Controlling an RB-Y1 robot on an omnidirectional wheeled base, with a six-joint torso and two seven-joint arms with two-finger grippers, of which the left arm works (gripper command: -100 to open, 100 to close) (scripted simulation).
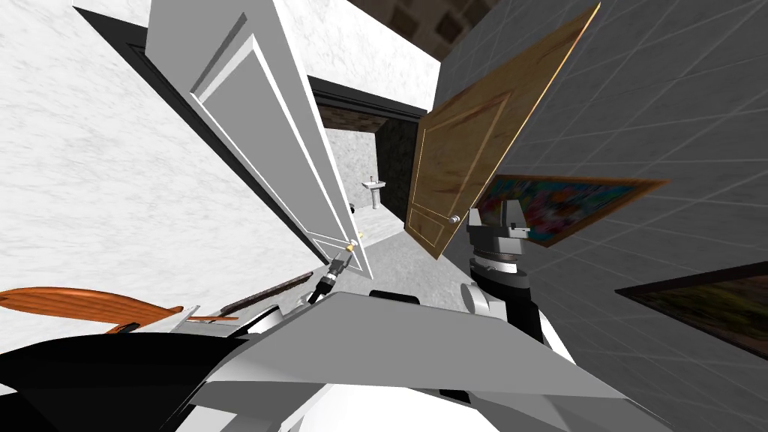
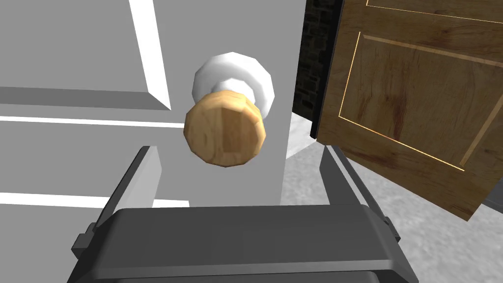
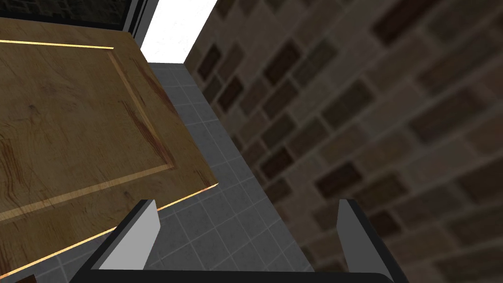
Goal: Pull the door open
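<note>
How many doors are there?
2. The white panelled door stands ajar at the left gripper; the brown wooden door hangs open to its right. More may be hidden.

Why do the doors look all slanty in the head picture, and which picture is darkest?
Head view: the wide, rolled lens tilts the white panelled door and the brown wooden door alike; left wrist view: the round wooden knob is evenly lit; right wrist view: darkest, with a dim brick wall.

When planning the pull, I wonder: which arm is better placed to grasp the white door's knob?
Left. The open left gripper faces the round wooden knob on the white panelled door; the right gripper aims elsewhere.
</note>
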